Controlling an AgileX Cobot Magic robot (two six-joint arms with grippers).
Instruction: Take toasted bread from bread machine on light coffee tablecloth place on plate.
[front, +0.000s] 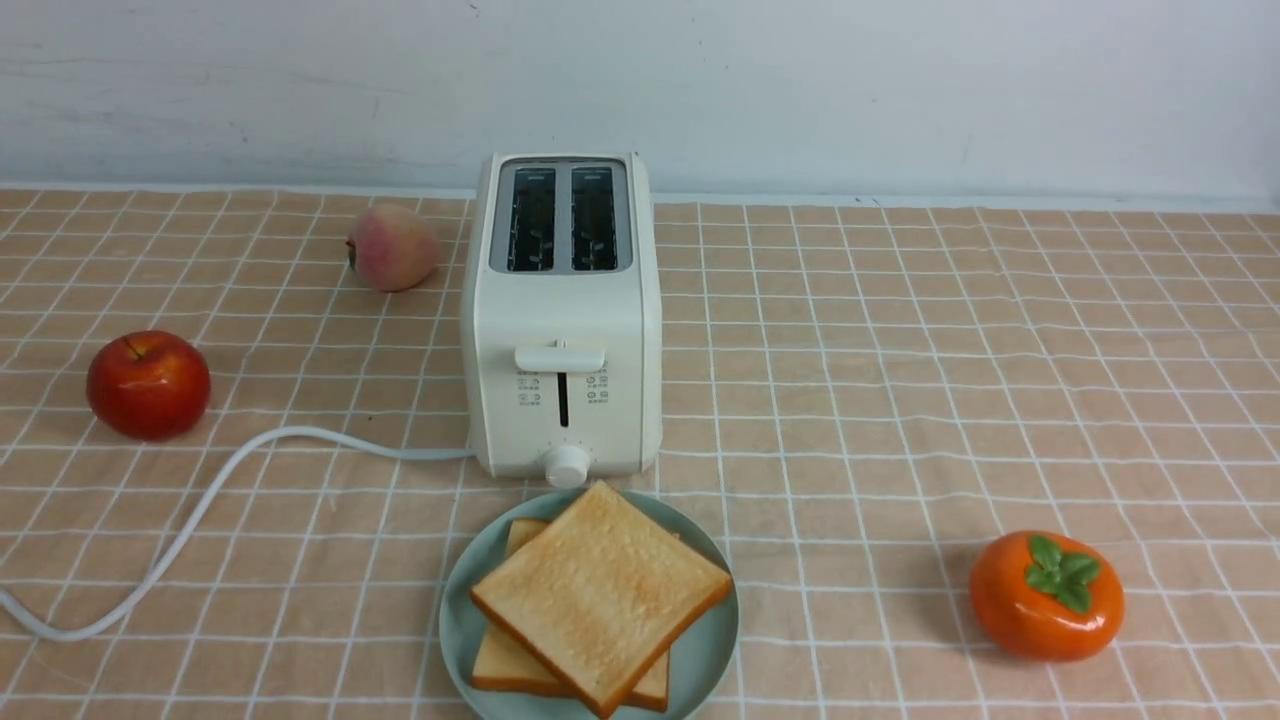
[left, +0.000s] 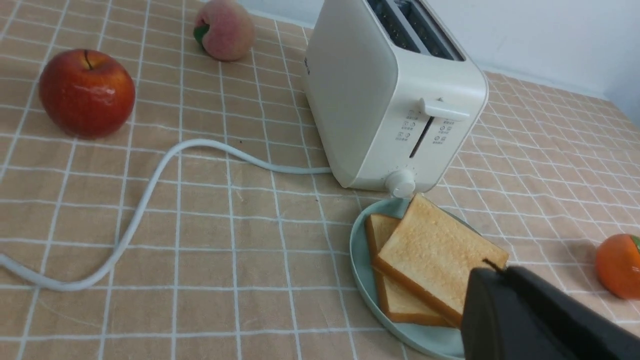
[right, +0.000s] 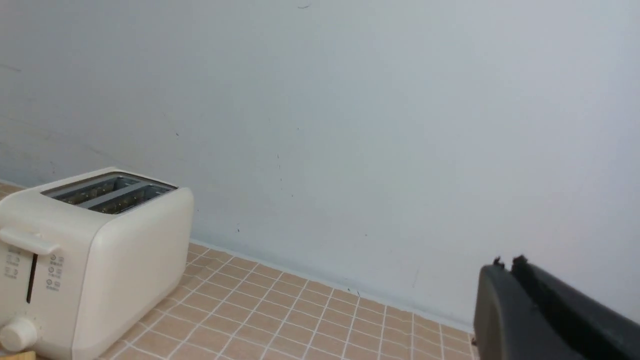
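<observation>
1. Two slices of toast (front: 600, 595); stacked flat on the plate (front: 705, 650), upper slice turned corner-on over the lower; task appears complete.
2. Toaster (front: 560, 330); both slots empty, lever at the top of its slot; plate at its 6 o'clock, rim just beside the knob.
3. Cloth (front: 900, 400); lies flat under everything.
4. Handling, judged: toast is light, stiff but brittle, with a dry, crumbly face; best taken across opposite crust edges, gently, since the centre would likely crack or dent; the upper slice overhangs the lower and could slide if nudged.
5. Left gripper (left: 492, 267); fingers lying together, nothing between them, raised well above the table, short of the toast; absent from the front view.
6. Right gripper (right: 507, 262); fingers together, empty, raised and facing the wall, well apart from the toaster.
7. Surroundings, from the toaster: apple (front: 148, 385) at 9 o'clock; peach (front: 392, 247) at 10 o'clock, near; persimmon (front: 1045, 600) at 4 o'clock, well apart; cord (front: 200, 510) trailing off toward 8 o'clock.
8. Obstructions: none over the plate; the cord is the likeliest snag for the left arm.
</observation>
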